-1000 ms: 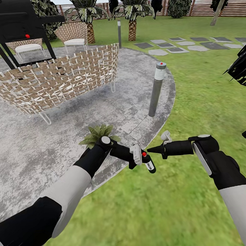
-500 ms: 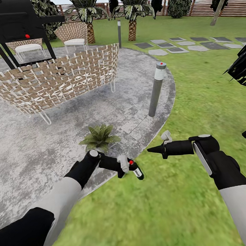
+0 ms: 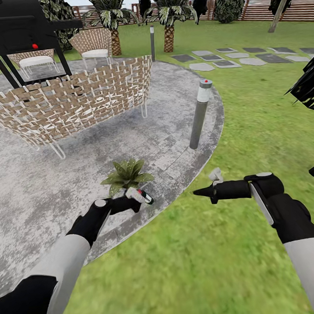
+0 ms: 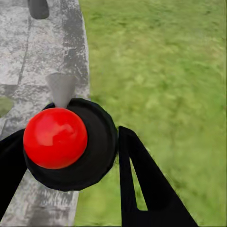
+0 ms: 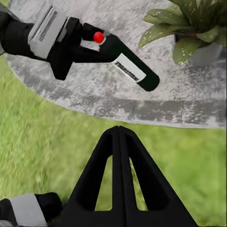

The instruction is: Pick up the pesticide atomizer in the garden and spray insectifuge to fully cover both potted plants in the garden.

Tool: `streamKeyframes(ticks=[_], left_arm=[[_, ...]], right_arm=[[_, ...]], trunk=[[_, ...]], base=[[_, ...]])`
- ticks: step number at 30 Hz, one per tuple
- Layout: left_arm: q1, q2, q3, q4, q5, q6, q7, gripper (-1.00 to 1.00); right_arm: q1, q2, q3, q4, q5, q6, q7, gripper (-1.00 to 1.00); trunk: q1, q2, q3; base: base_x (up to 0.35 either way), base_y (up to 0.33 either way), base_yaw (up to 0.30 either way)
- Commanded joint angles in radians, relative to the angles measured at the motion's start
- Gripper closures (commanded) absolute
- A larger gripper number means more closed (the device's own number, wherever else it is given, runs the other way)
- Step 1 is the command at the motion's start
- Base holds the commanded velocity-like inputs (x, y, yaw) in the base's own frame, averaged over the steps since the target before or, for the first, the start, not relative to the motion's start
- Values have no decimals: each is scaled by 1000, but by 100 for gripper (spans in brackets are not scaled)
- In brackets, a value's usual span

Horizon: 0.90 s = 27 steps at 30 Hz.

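The paved patio (image 3: 33,192) spreads from the lawn (image 3: 219,264), its curved edge the landmark. Just inside that edge stands a potted plant (image 3: 126,173), green leaves rising from a little grey pot (image 5: 204,54). Just off the plant's near side, over the edge, the left tool (image 3: 132,200) is clamped on the pesticide atomizer (image 3: 141,195), bottle tilted. Out over the grass beyond the edge, the right tool (image 3: 198,191) hangs with fingers together, holding nothing.

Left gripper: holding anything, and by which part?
Left gripper holds the dark green-black spray bottle with white label, clamped at its red neck end; body sticks out free.
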Motion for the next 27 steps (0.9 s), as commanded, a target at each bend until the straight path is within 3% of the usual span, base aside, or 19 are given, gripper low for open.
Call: streamKeyframes(ticks=[1,3,4,7,9,11,13,16,19,22,27], left_arm=[[20,-1,15,-4,-7,-1,49,100],[63,-1,66,-6,-6,1,112,100],[96,-1,104,-7,-6,1,146,100],[182,-1,170,-18,-6,1,207,100],[214,-1,188,-23,-6,1,220,100],[247,-1,199,-26,-6,1,239,100],[283,-1,202,-26,-6,0,310,100],[319,-2,206,-24,-6,0,472,100],[324,-2,211,-19,-6,0,623,100],[365,-2,212,-17,-4,-1,672,100],[451,-1,211,-16,-5,-3,678,100]], right_arm=[[-1,-1,-27,0,32,6,-1,100],[0,-1,-131,0,89,1,-39,100],[1,1,-199,0,135,-19,-85,-100],[11,10,-268,18,241,-132,-189,-100],[24,12,-281,79,263,-183,-266,-100],[35,15,-286,164,271,-214,-398,-100],[51,45,-288,260,274,-290,-535,-100],[79,130,-291,420,276,-540,-765,-100],[107,158,-290,549,276,-682,-960,-100],[115,162,-291,693,274,-741,-1023,-100],[116,157,-292,828,262,-753,-1030,-100]], trunk=[[0,0,-1],[0,0,-1],[0,0,-1],[0,0,-1],[0,0,-1],[0,0,-1],[0,0,-1],[0,0,-1],[0,0,-1],[0,0,-1],[0,0,-1]], base=[[0,0,0],[0,0,0],[0,0,0],[0,0,0],[0,0,0],[0,0,0],[0,0,0],[0,0,0],[0,0,0],[0,0,0],[0,0,0]])
